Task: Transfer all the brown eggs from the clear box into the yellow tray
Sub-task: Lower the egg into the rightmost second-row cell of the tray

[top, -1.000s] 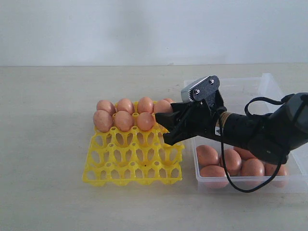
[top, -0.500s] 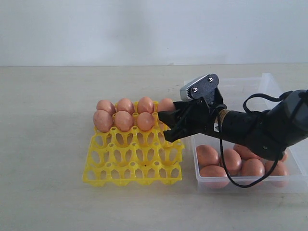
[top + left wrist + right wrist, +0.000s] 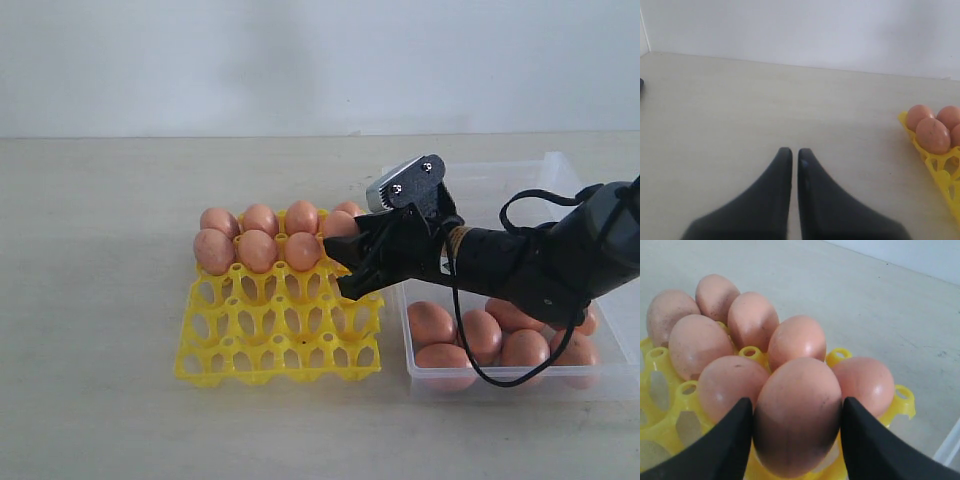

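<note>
Seven seated eggs (image 3: 700, 345) crowd the eighth egg (image 3: 797, 415) pinched in right jaws, barely shifted since; left jaws pressed together

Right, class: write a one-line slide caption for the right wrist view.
The right fingers grip an egg at the tray, beside seven eggs already seated.

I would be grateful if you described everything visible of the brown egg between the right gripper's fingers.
The brown egg is a smooth oval, orange-brown with faint dark speckles, and no crack shows. It stands upright, clamped at both sides by the black fingers of the right gripper. It is low over the yellow tray, at the end of the second row, close beside seven placed eggs; whether it rests in its cup cannot be told.
</note>
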`<state>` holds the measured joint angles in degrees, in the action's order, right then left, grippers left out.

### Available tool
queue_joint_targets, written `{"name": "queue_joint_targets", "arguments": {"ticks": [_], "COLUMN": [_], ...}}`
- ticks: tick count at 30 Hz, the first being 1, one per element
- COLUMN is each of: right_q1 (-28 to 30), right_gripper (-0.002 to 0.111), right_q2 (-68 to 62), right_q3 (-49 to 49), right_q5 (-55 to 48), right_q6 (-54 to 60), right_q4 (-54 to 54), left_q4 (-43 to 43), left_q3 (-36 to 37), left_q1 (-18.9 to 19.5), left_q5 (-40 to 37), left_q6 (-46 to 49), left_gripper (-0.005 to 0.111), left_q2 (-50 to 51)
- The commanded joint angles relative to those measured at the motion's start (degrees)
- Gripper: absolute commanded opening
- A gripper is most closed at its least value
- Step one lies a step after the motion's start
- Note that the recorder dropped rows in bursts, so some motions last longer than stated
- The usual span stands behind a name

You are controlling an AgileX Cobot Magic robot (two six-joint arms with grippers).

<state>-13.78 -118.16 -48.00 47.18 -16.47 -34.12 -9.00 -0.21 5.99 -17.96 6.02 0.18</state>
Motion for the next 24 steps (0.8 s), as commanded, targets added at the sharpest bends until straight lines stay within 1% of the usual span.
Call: {"name": "queue_joint_targets", "arguments": {"ticks": [1, 5, 7, 10, 11, 14, 16, 24], "right_q1": [-0.07, -0.07, -0.07, -0.07, -0.07, -0.07, -0.07, -0.07], "right_gripper": [0.000, 0.000, 0.004, 0.020, 0.027, 0.040, 0.042, 0.042], "right_q2": [-0.28, -0.28, -0.28, -0.28, -0.28, -0.28, -0.28, -0.28], "right_q3": [-0.09, -0.09, -0.09, -0.09, -0.09, -0.09, -0.09, -0.09], "right_q5": [-0.23, -0.58, -0.74, -1.36, -1.50, -1.62, -1.62, -2.99], "right_q6": [0.09, 0.09, 0.09, 0.09, 0.09, 0.09, 0.09, -0.05], "right_q4": [-0.71, -1.12, -1.39, -2.36, -2.36, -2.36, -2.36, -2.36], "left_q4": [-0.03, -0.03, -0.03, -0.03, -0.03, -0.03, -0.03, -0.03], "left_q3": [0.21, 0.21, 0.21, 0.21, 0.21, 0.21, 0.21, 0.21], "left_q1": [0.16, 0.16, 0.16, 0.16, 0.16, 0.16, 0.16, 0.16], "left_q5": [0.09, 0.09, 0.09, 0.09, 0.09, 0.09, 0.09, 0.09], "left_q6": [0.23, 0.23, 0.23, 0.23, 0.23, 0.23, 0.23, 0.23], "left_gripper": [0.004, 0.004, 0.004, 0.004, 0.004, 0.004, 0.004, 0.004], "left_q2": [-0.18, -0.18, -0.18, -0.18, -0.18, -0.18, -0.18, -0.18]}}
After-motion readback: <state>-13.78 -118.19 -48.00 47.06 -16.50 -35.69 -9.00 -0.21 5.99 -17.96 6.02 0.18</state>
